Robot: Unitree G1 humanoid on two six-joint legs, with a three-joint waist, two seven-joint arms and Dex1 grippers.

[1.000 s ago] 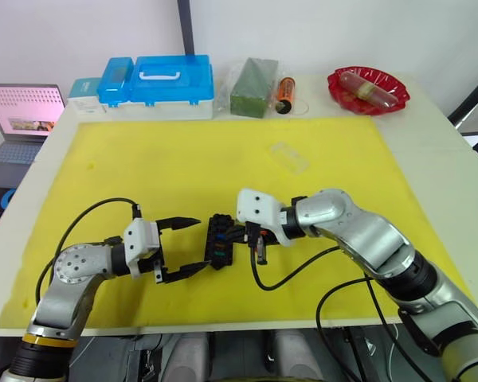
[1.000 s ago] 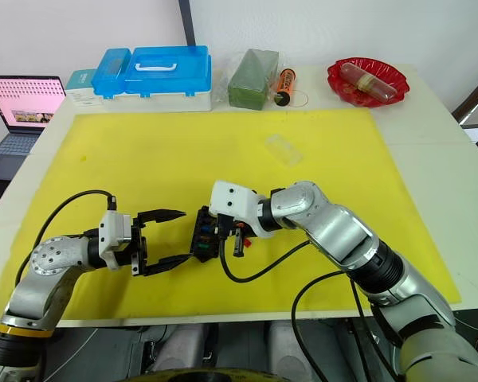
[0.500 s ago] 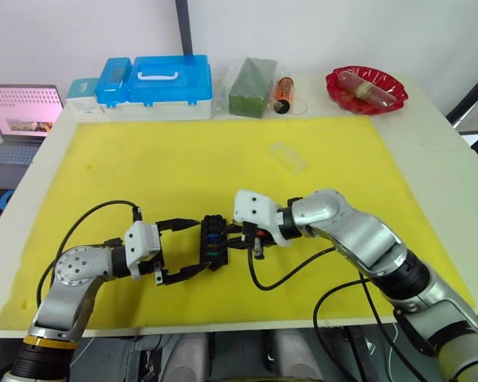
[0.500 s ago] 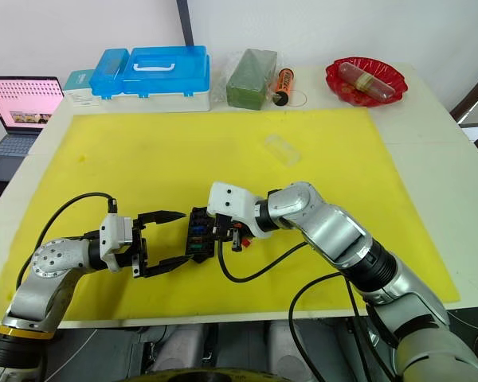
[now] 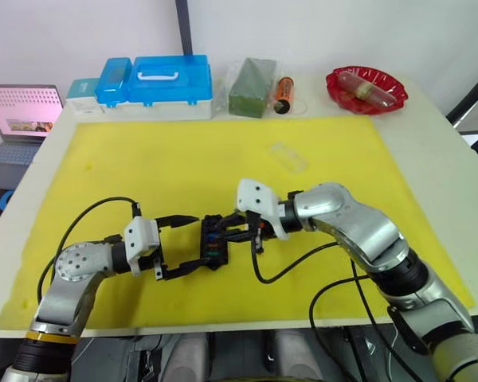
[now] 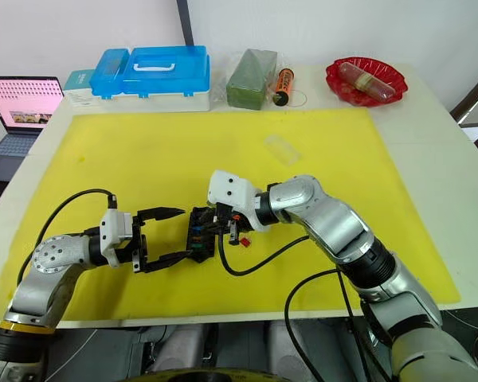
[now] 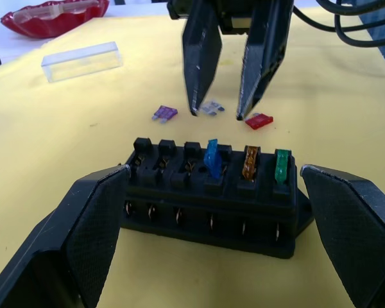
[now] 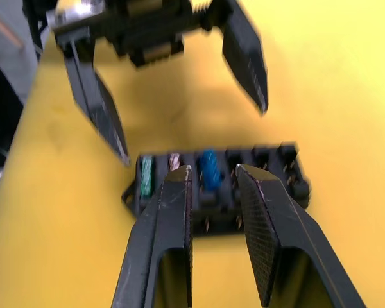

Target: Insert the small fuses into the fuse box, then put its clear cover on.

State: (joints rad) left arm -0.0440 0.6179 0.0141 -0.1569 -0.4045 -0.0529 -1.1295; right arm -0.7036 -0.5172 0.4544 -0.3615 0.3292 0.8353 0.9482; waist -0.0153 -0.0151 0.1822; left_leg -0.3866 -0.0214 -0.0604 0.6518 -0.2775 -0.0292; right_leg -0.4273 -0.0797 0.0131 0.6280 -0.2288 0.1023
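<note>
Surface: a pale table carries a yellow mat over most of its top.
Room: white wall behind; an open laptop sits on a lower surface past the table's left edge.
Far edge: a blue-lidded case, a wrapped green block, an orange cylinder and a red dish stand in a row along the table's far edge.
Fuse box: on the mat near the table's near edge, roughly midway between left and right; its long axis runs from near edge to far edge, slots facing up.
Seated fuses: blue fuse, orange fuse and green fuse stand in one row, the blue one tilted.
Loose fuses: purple fuse, grey fuse and red fuse lie flat on the mat just right of the box.
Clear cover: flat on the mat, well apart, toward the far right.
Left tool: fingers spread wide, holding nothing, tips flanking the box's two ends, whether touching I cannot tell.
Right tool: fingers narrowly apart, empty, tips slanting down toward the box's right side.
</note>
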